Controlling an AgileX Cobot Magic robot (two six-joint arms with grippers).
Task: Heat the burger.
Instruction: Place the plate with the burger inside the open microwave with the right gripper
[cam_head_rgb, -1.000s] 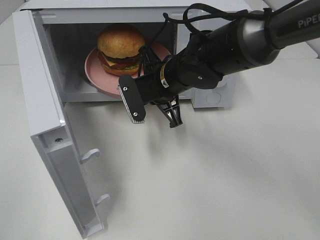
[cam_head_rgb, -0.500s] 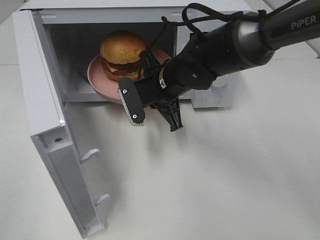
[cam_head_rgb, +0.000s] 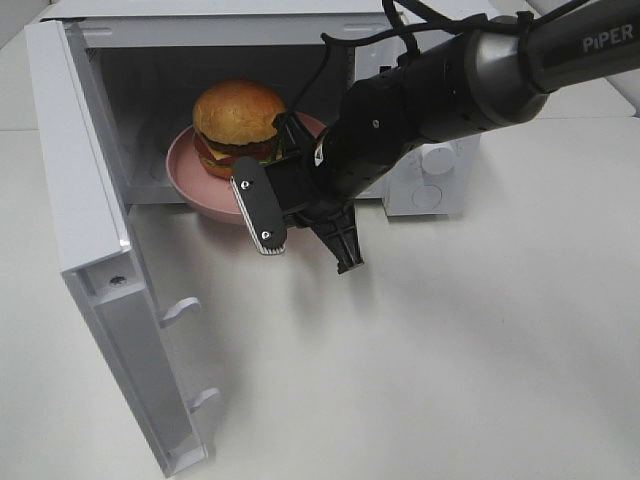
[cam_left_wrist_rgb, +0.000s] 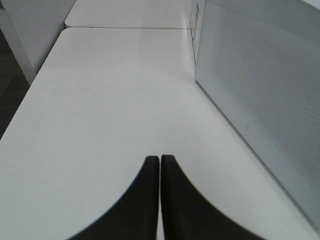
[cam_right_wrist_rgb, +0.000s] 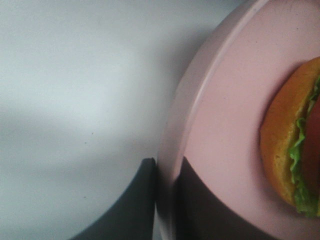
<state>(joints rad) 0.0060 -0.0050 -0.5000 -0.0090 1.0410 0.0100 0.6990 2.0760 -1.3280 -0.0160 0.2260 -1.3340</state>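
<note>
Standing upright on pink plate (cam_head_rgb: 183, 168), burger (cam_head_rgb: 238, 125) stacked vertically bun-up, right fingers (cam_right_wrist_rgb: 136, 212) clamped on plate rim, left fingers (cam_left_wrist_rgb: 144, 200) together

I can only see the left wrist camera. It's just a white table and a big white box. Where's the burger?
Observer: The burger sits on a pink plate in the opening of the microwave, which is your white box.
Operator: Is anything holding the plate?
Observer: Yes. The right end effector is pinching the plate's rim.
Operator: Is the door shut?
Observer: No. The door is swung wide open.
</note>
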